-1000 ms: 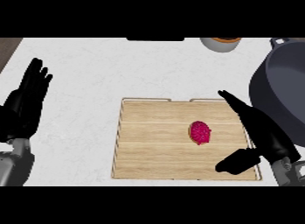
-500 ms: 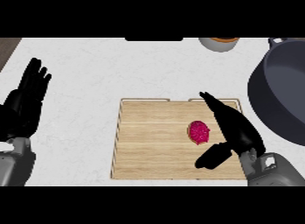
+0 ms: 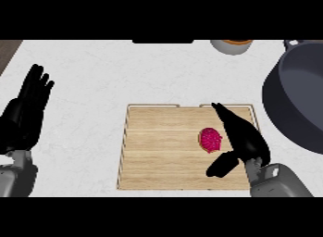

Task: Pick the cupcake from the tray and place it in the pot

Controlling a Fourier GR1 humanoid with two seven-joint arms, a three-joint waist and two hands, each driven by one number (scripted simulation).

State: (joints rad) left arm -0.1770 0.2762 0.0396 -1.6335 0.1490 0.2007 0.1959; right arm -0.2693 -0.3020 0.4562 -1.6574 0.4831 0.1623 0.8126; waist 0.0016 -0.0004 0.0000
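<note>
On the wooden tray (image 3: pixel 157 157), a pink cupcake (image 3: pixel 211 139) right of centre, right hand (image 3: pixel 240 139) open just beside it, fingers straight, dark pot (image 3: pixel 301 99) at the right, left hand (image 3: pixel 25 113) open, resting far left.

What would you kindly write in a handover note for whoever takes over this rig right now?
Right hand: open, fingers straight, over the light wooden tray, immediately right of the pink-frosted cupcake; not yet curled round it.
Left hand: open, resting at the view's left, fingers up.
Cupcake: on the tray, right of centre.
Large dark grey pot: at the right edge, beyond the tray; nothing visible inside.
Done: right hand brought beside the cupcake.
Left: grasp it, lift, carry right, place it in the pot.
</note>
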